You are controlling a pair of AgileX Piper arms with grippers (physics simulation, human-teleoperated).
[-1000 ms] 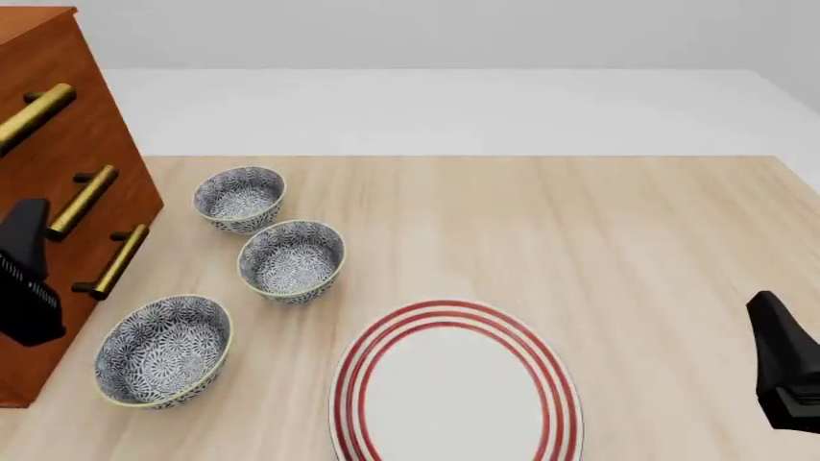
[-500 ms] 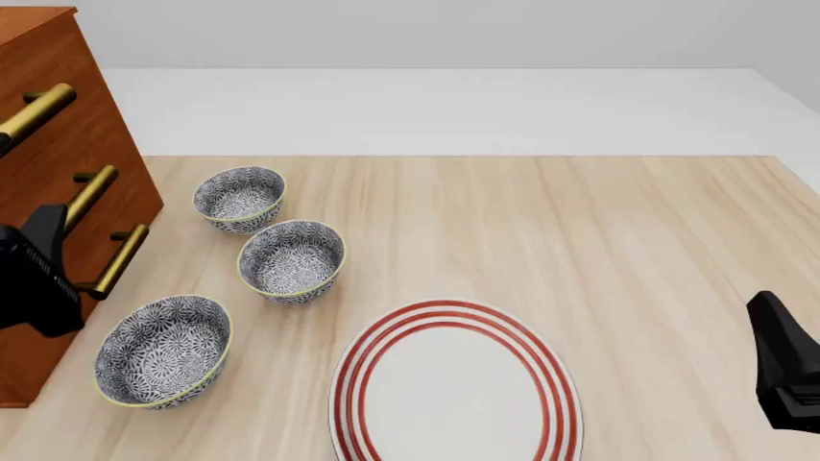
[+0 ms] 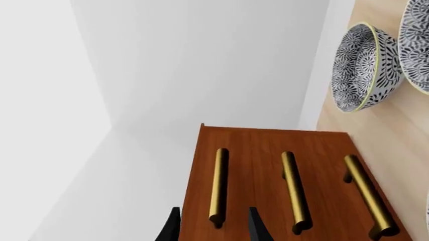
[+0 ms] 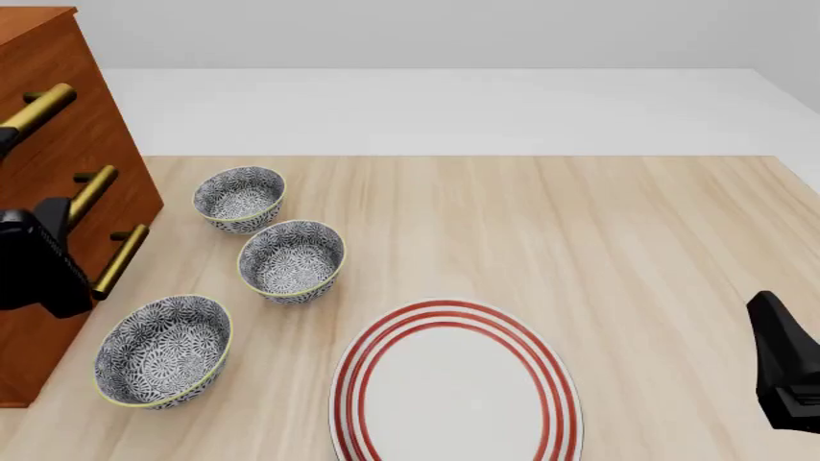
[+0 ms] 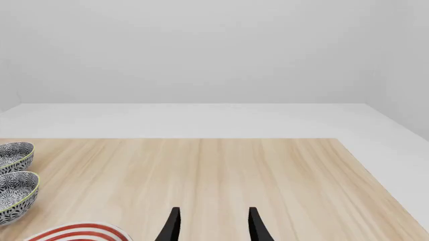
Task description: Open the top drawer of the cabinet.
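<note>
Front view: the cabinet stands on the left edge of the bench, its front face turned toward the three bowls. Three brass bar handles run down that face; the uppermost one belongs to the top drawer, which sits flush in the cabinet, shut.

The left claw hangs in front of the cabinet face, at the level of the two lower handles in this view, beside the near bowl. Left wrist view: its two dark fingertips stand apart with nothing between them, and the end of the top handle lies in line with the gap, just ahead of the tips; whether they touch it cannot be told. The middle handle and the bottom handle lie parallel beside it.

The middle bowl and the far bowl form a row with the near bowl, all patterned blue-white and upright. A red-ringed plate lies at the near edge of the bench, right of the bowls.

The right claw sits low at the right edge of the front view, well apart from every object. Right wrist view: its fingertips are apart, empty, over bare bench.
</note>
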